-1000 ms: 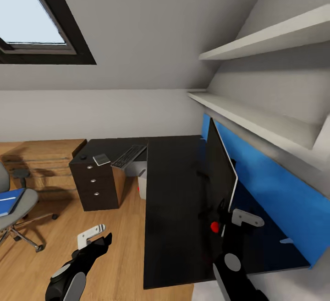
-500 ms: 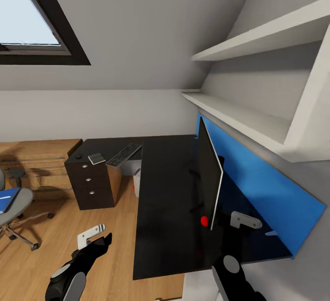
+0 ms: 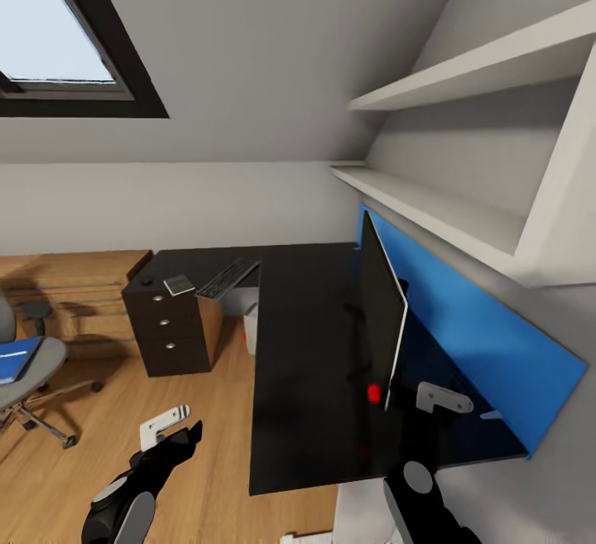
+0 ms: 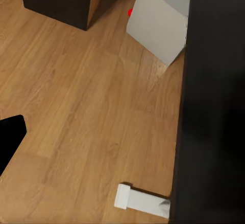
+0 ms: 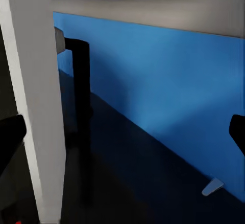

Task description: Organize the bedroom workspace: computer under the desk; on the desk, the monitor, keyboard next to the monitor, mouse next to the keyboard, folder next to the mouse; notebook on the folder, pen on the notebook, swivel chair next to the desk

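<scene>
— Right gripper (image 5: 122, 134)?
— Spread wide, clasping nothing, behind the monitor (image 3: 379, 312) at five o'clock in the head view. Straddles the screen's pale edge loosely, that edge close by one finger.
— And the left gripper (image 3: 170, 435)?
— Hangs over bare floor at seven o'clock. Looks parted and empty, though hard to be sure from one dark finger at the edge of the wrist view.
— Where does the monitor stand?
— Upright on the desk (image 3: 306, 345), seen nearly edge-on, just in front of the blue back panel (image 3: 472, 320). Probably counts as placed.
— So what now?
— Judging by that: draw the right arm straight back toward six o'clock, along the gap between screen and panel. Keep both fingers off the screen edge. No sideways sweep toward nine o'clock; could tip a thin screen on a slender stand.
— Then?
— Go for the keyboard (image 3: 228, 278), up at ten o'clock from the monitor on the desk's far wing, one end jutting past the edge. Lies beside the notebook (image 3: 179, 285) and the mouse (image 3: 147, 281).
— Anything to mind on the way?
— Steer clear of the computer (image 4: 158, 24) under the desk. Leave the folder (image 3: 15, 359) on the swivel chair (image 3: 37, 366), at eight o'clock, for later.
</scene>
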